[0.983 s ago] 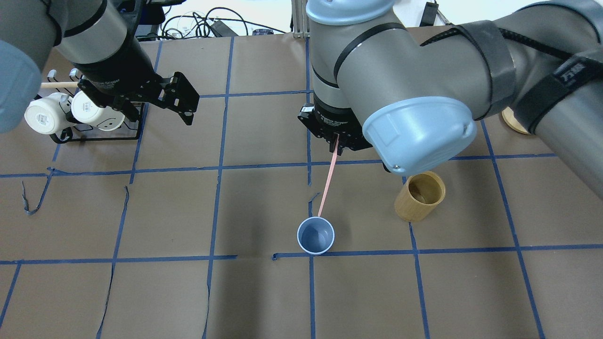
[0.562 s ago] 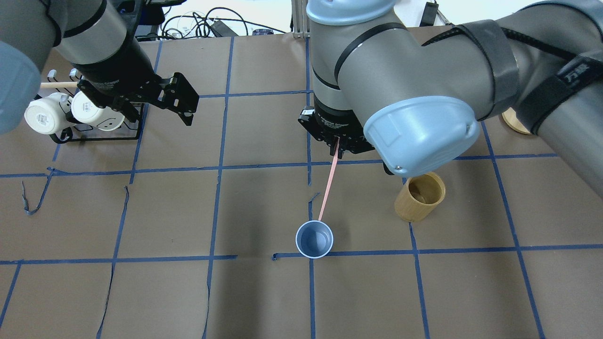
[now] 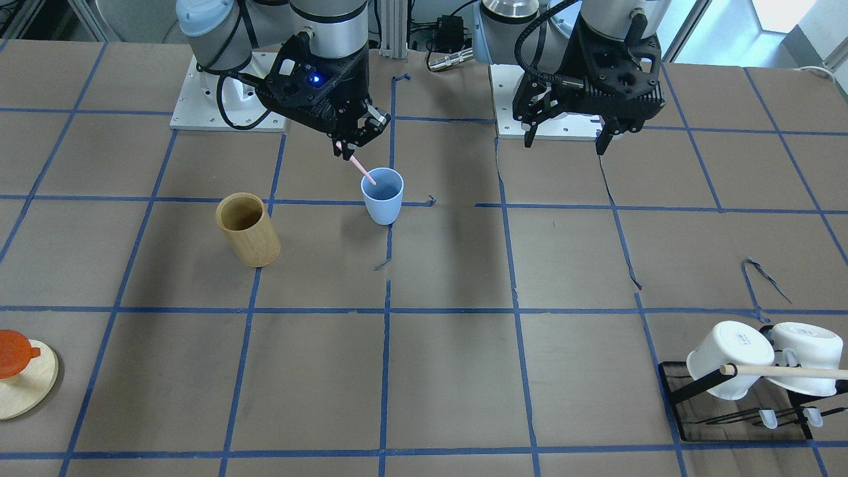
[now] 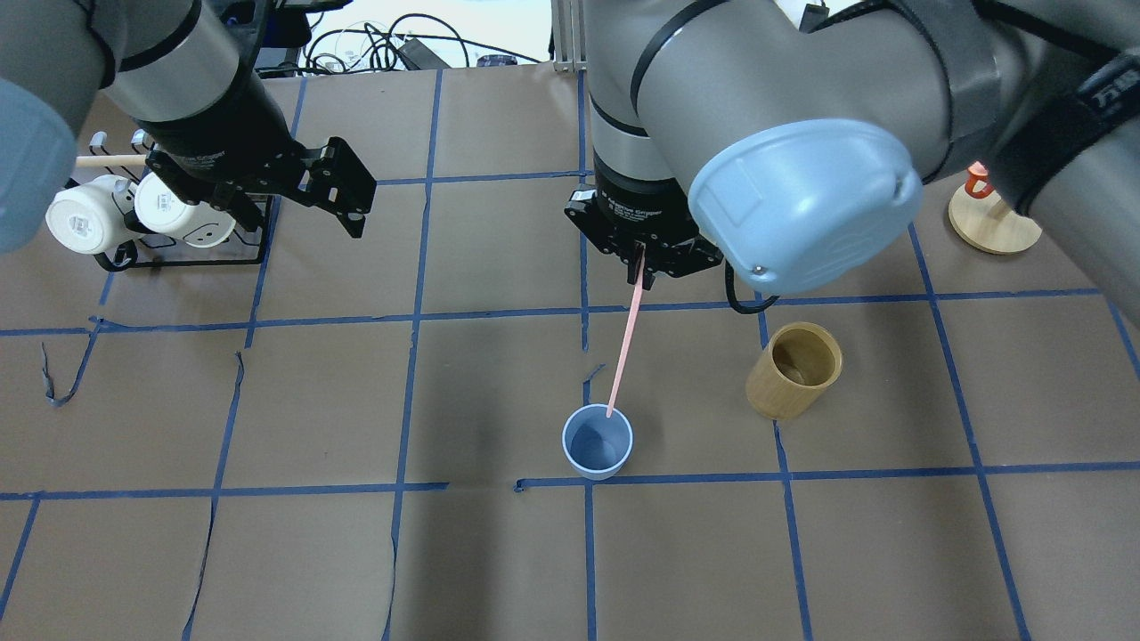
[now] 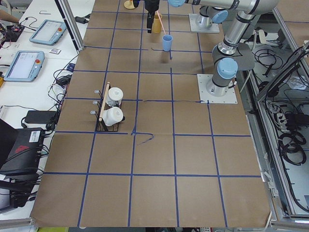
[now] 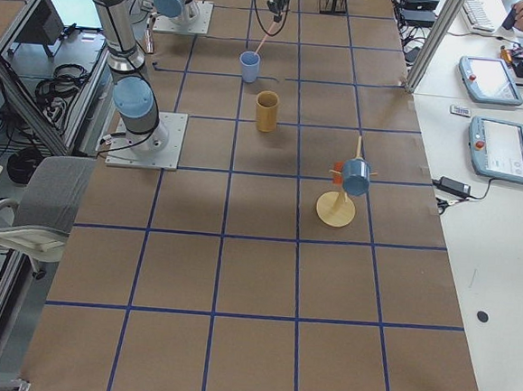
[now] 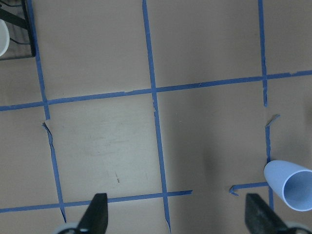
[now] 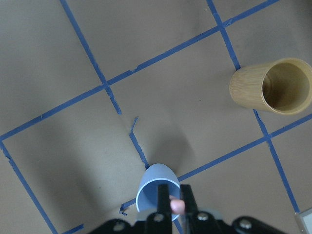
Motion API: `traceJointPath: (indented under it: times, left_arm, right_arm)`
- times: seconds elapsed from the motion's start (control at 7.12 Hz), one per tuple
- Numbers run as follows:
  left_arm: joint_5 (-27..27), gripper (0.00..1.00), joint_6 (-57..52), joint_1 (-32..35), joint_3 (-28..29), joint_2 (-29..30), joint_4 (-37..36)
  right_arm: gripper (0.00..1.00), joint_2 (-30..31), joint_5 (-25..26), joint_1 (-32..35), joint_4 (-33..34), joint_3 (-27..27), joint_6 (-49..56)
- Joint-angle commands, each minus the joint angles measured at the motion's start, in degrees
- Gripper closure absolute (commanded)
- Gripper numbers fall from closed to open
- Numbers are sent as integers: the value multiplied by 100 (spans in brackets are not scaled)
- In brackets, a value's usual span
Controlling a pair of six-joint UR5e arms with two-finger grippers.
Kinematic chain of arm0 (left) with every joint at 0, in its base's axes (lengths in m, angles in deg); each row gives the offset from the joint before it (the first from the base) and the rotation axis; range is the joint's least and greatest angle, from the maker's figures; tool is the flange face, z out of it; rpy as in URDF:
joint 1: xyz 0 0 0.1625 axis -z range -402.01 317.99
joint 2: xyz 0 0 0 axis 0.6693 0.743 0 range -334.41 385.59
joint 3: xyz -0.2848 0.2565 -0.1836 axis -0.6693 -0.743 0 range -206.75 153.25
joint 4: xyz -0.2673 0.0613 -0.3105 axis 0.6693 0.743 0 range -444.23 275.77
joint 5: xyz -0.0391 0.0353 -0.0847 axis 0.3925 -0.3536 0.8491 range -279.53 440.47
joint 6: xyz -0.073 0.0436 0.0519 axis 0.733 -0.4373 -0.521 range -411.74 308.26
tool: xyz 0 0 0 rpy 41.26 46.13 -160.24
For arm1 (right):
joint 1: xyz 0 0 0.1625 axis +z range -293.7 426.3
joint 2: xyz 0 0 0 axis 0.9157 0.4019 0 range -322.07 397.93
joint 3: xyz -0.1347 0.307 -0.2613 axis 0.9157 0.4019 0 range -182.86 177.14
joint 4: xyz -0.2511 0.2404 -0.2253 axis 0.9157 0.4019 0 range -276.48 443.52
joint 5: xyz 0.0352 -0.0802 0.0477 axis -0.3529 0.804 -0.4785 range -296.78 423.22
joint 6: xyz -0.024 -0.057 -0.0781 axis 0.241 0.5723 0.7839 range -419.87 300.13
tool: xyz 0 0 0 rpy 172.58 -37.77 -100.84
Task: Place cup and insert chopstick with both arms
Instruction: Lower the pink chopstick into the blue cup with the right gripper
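The light blue cup point(image 4: 597, 442) stands upright near the table's middle; it also shows in the front view point(image 3: 382, 194), the left wrist view point(image 7: 290, 185) and the right wrist view point(image 8: 156, 192). My right gripper point(image 4: 640, 271) is shut on a pale pink chopstick point(image 4: 622, 350) that hangs down, its lower tip just over or inside the cup's rim. In the front view the right gripper point(image 3: 345, 147) holds the chopstick point(image 3: 364, 171) above and left of the cup. My left gripper point(image 4: 343, 191) is open and empty, high above the table to the left; it also shows in the front view point(image 3: 565, 142).
A tan bamboo cylinder point(image 4: 793, 369) stands right of the cup. A black rack with two white mugs and a wooden dowel point(image 4: 142, 214) sits at the far left. A round wooden stand with an orange piece point(image 4: 993, 218) is at the far right.
The right arm has shifted slightly, and the chopstick's lower tip has moved from just outside the cup's rim to over its opening. The left arm has not moved.
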Motion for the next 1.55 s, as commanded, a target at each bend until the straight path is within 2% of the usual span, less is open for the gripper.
traceJointPath:
  times: [0.0, 0.42, 0.7, 0.84, 0.98, 1.12, 1.4]
  left_arm:
    - [0, 0, 0, 0, 0, 0, 0]
    - [0, 0, 0, 9, 0, 0, -9]
    - [-9, 0, 0, 0, 0, -9, 9]
    - [0, 0, 0, 0, 0, -9, 9]
    - [-9, 0, 0, 9, 0, -9, 9]
    - [0, 0, 0, 9, 0, -9, 0]
    - [0, 0, 0, 9, 0, -9, 9]
  right_arm:
    - [100, -4, -15, 29, 27, -172, -91]
    - [100, -74, -23, 30, 54, -260, -83]
    - [100, -57, -32, 56, 176, -540, -92]
    - [93, -65, -32, 65, 343, -568, -83]
    - [38, -74, -15, 65, 379, -568, -66]
    - [0, -74, -15, 65, 414, -568, -83]
    - [0, -65, -23, 56, 432, -490, -31]
